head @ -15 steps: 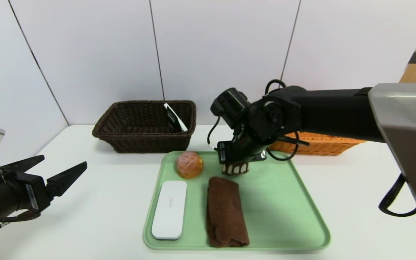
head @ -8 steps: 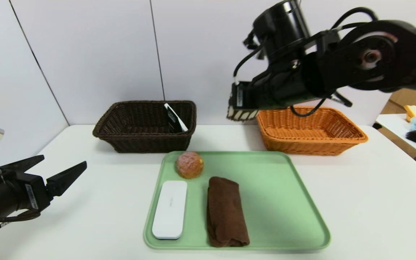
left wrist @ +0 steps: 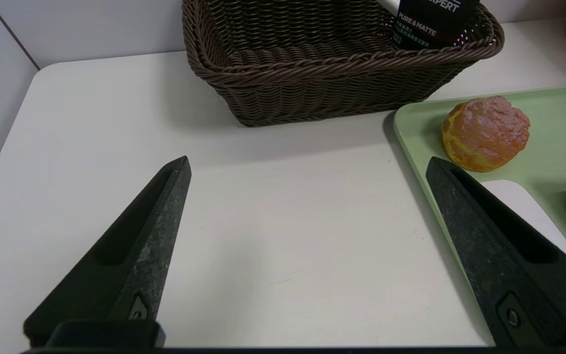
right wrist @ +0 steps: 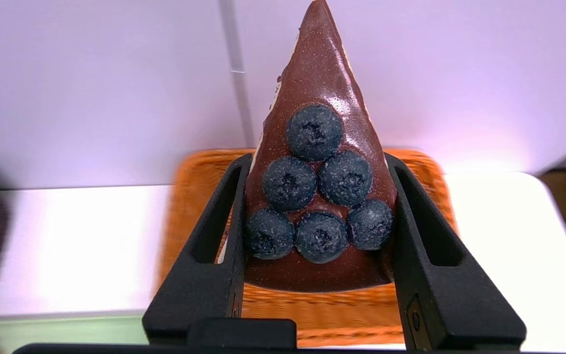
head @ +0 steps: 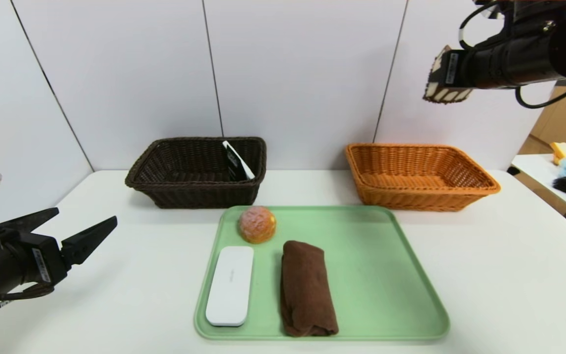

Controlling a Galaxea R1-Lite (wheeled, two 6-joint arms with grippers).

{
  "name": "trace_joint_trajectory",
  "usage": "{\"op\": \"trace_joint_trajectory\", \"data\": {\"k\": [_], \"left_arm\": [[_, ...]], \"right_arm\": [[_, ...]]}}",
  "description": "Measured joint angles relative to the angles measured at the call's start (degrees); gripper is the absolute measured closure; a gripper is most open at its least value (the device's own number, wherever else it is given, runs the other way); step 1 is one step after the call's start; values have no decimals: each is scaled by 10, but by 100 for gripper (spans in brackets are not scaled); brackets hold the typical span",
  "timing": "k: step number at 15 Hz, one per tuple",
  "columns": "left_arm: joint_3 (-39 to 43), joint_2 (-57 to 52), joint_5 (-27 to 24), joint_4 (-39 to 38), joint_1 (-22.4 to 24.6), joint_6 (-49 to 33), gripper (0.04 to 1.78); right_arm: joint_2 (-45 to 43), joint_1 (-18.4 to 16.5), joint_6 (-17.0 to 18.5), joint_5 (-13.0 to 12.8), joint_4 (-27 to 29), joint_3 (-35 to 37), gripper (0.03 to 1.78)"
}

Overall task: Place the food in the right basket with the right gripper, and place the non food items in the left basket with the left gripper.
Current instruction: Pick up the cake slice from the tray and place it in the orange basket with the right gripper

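I have the right gripper [head: 442, 88] high in the upper right of the head view, its two fingers clamped on the flanks of the chocolate cake slice [right wrist: 318, 196]. In the right wrist view the slice's pointed tip reaches out past the fingertips, the blueberries face the camera, and the wide end sits back between the fingers.

What matters for the drop is that the orange basket [head: 479, 184] lies below the slice, at centre right of the head view, well apart in height. In the right wrist view its weave shows directly behind and under the slice, so I judge the slice roughly over it and the move mostly a descent.

The left gripper [head: 74, 228] waits at lower left, fingers spread wide with nothing between them, pointing towards the dark brown basket. On the green tray [head: 401, 275] remain the bun [head: 257, 224], the white case [head: 230, 285] and the rolled brown towel [head: 307, 287]. The black tube [head: 236, 162] leans in the dark brown basket [head: 165, 196].
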Motion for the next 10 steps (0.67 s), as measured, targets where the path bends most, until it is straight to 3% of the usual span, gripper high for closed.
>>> {"op": "trace_joint_trajectory", "data": {"k": [4, 10], "left_arm": [[0, 0, 0, 0, 0, 0, 13], [3, 0, 0, 0, 0, -1, 13]], "right_arm": [[-3, -66, -4, 37, 0, 62, 99], [18, -97, -1, 60, -1, 119, 99]]}}
